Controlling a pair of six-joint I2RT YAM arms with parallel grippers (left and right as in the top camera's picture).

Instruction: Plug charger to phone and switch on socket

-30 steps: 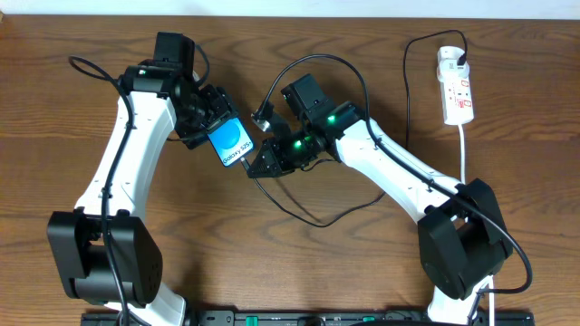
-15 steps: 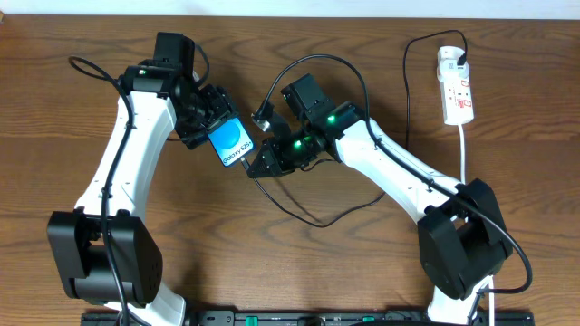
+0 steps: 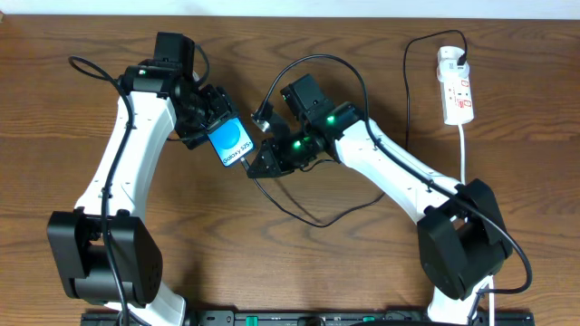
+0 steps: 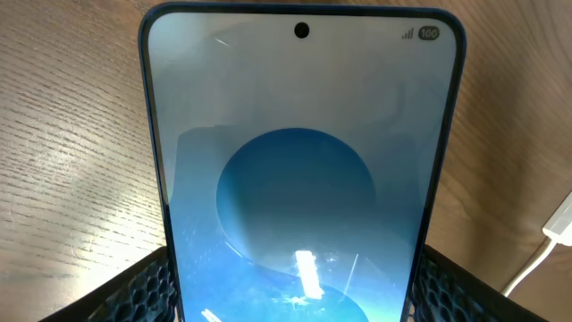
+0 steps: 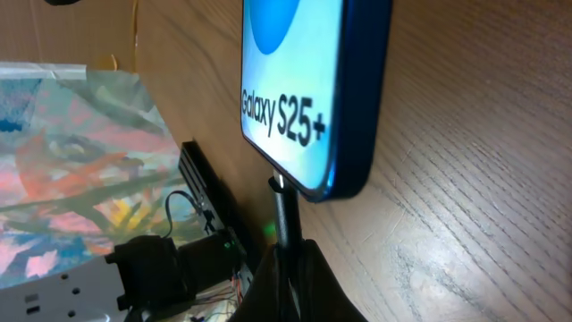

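Observation:
The phone [image 3: 230, 143] has a blue screen with dark "Galaxy" text and is held at an angle over the table. My left gripper [image 3: 207, 129] is shut on its sides; the phone fills the left wrist view [image 4: 299, 179]. My right gripper [image 3: 261, 161] is shut on the connector end of the charger [image 3: 299, 213], a thin black cable. In the right wrist view the connector [image 5: 284, 210] meets the phone's bottom edge [image 5: 308, 98]. The charger's black plug [image 3: 461, 63] sits in the white socket [image 3: 456, 91] at the far right.
The charger cable loops over the table between the arms [image 3: 381, 118] and up to the socket. The socket's thick white cord [image 3: 465, 154] runs down the right side. Both arm bases [image 3: 104, 263] stand at the front edge.

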